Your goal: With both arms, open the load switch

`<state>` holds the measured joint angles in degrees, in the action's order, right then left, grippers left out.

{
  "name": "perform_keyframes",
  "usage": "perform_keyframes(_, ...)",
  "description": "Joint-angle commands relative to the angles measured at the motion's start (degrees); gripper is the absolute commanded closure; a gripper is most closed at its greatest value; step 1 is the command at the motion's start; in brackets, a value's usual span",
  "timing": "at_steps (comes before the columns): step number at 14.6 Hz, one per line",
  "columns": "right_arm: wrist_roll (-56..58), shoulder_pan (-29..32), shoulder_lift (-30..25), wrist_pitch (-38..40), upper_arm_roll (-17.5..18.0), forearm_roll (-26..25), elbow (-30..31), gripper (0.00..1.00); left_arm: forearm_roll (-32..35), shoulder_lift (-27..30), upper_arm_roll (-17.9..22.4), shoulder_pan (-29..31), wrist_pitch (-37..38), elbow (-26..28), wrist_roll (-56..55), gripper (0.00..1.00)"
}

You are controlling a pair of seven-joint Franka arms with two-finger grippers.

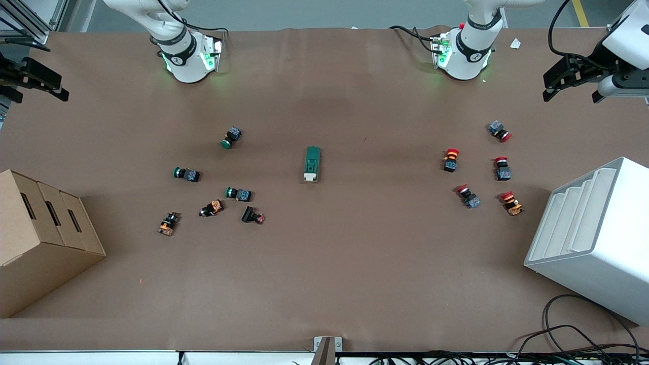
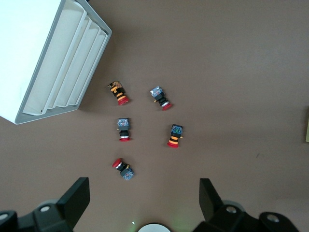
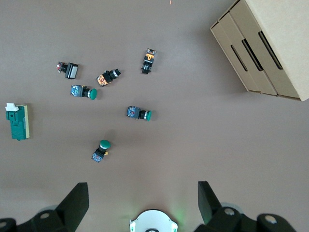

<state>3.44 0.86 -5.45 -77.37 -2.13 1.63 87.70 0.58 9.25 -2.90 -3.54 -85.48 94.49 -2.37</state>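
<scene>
1. Two grippers up high, nothing held: left gripper (image 1: pixel 570 81) hangs over the counter (image 1: pixel 324 284) edge at the left arm's end, fingers (image 2: pixel 77 198) spread apart; right gripper (image 1: pixel 38 81) over the right arm's end, fingers (image 3: pixel 77 200) apart too.
2. Load switch (image 1: pixel 312 163) lies flat mid-counter, between the two bases and nearer the front camera than both, white tab end toward the front camera. Untouched.
3. Green-capped buttons (image 1: pixel 231 137) and other small parts scattered toward the right arm's end; red-capped buttons (image 1: pixel 450 159) toward the left arm's end, well apart from the switch.
4. Cardboard box (image 1: pixel 40 238) and white rack (image 1: pixel 598 238) sit at the counter ends.
5. Step, my read: start pose, approach not begun.
6. Next likely needs both arms in to centre, one pinning the green body, the other working the white tab.
</scene>
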Motion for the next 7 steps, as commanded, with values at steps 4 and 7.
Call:
perform_keyframes(4,-0.6,-0.4,-0.1,-0.1,-0.2,0.5,-0.1,0.0,0.1,-0.8,-0.1,-0.2,1.0,-1.8,0.2,0.0)
perform_keyframes(7,-0.5,-0.5,-0.1,-0.1,-0.2,0.0,-0.1,0.0,0.0,-1.8,-0.2,-0.9,1.0,-2.9,-0.1,0.0)
